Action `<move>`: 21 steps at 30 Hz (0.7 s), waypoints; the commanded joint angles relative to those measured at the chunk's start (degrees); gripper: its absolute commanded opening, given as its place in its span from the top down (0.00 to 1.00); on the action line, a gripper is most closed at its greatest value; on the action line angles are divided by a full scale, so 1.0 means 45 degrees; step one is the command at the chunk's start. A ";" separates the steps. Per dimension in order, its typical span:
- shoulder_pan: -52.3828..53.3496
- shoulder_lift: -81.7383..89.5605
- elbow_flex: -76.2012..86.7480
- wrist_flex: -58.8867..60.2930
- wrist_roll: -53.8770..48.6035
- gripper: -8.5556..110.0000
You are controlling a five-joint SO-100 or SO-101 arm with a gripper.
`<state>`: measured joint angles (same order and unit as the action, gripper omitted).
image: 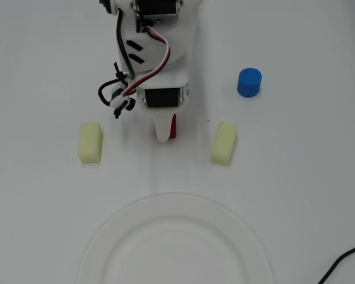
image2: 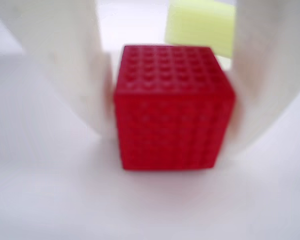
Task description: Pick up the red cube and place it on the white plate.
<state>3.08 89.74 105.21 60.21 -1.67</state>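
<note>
The gripper [image2: 172,107] is pinching the red cube [image2: 172,107] between its white fingers [image2: 72,75], the cube resting on the tabletop [image: 41,201]. From overhead only a red sliver shows. Pale yellow blocks [image: 90,142] flank it left and right with room between. The white plate [image: 106,236], nearer, is cut off by the frame.

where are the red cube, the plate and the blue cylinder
red cube [image2: 172,112]: wrist view, middle of its front face
plate [image: 106,236]: overhead view, left part of its rim
blue cylinder [image: 249,78]: overhead view, its top face
</note>
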 commanded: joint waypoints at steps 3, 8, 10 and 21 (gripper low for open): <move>0.0195 0.3906 0.1699 -0.1348 -0.0293 0.93; 0.0000 0.8594 0.4395 -0.2656 -0.0469 0.93; 0.0000 1.0410 0.5879 -0.3770 -0.0625 0.93; 0.0137 1.5449 1.1211 -0.9512 -0.2656 0.93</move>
<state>3.08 158.91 155.65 22.15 -12.57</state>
